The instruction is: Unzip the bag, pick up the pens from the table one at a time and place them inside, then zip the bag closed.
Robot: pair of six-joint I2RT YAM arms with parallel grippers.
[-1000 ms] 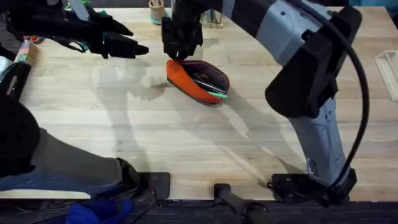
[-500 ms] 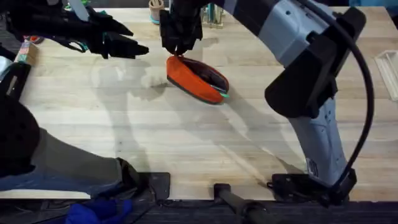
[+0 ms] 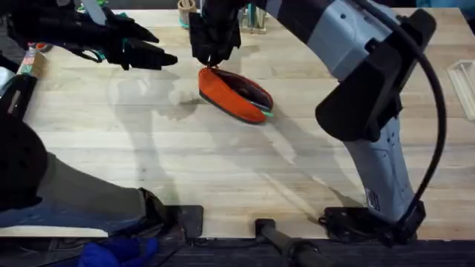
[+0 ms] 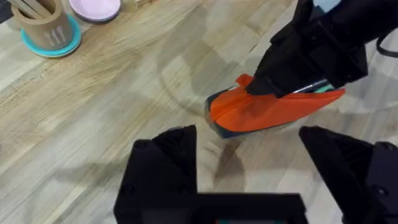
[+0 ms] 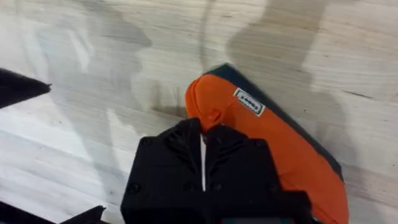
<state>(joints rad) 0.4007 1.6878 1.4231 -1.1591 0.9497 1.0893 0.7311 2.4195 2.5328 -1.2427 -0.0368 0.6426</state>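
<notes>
Bag (image 3: 231,95) first: your orange pouch lies on the table (image 3: 223,163) a little toward twelve o'clock of the middle in the overhead view, its long axis running from about ten o'clock to four o'clock, with the dark edge along its near side. A sliver of green pen (image 3: 261,112) peeks out at its four o'clock end. In your right wrist view the same pouch (image 5: 267,149) shows its orange face, a small white label and the navy edge, and it rests flat on the pale planks. Your right gripper (image 3: 213,59) stands over the ten o'clock end of the pouch, its black fingers (image 5: 233,146) pressed nearly together with just a thin slit between them, right at the orange fabric there; you cannot tell from these views whether the zipper pull sits between them. Your left gripper (image 3: 159,55) hovers at about nine o'clock of the pouch, clear of it and above the table, its jaws spread wide and holding nothing, as your left wrist view confirms with the two dark fingers (image 4: 165,165) far apart and the pouch (image 4: 273,111) beyond them. Farther off, near twelve o'clock, stands a wooden cup (image 4: 42,22) on a teal coaster beside a pink dish (image 4: 94,9).
</notes>
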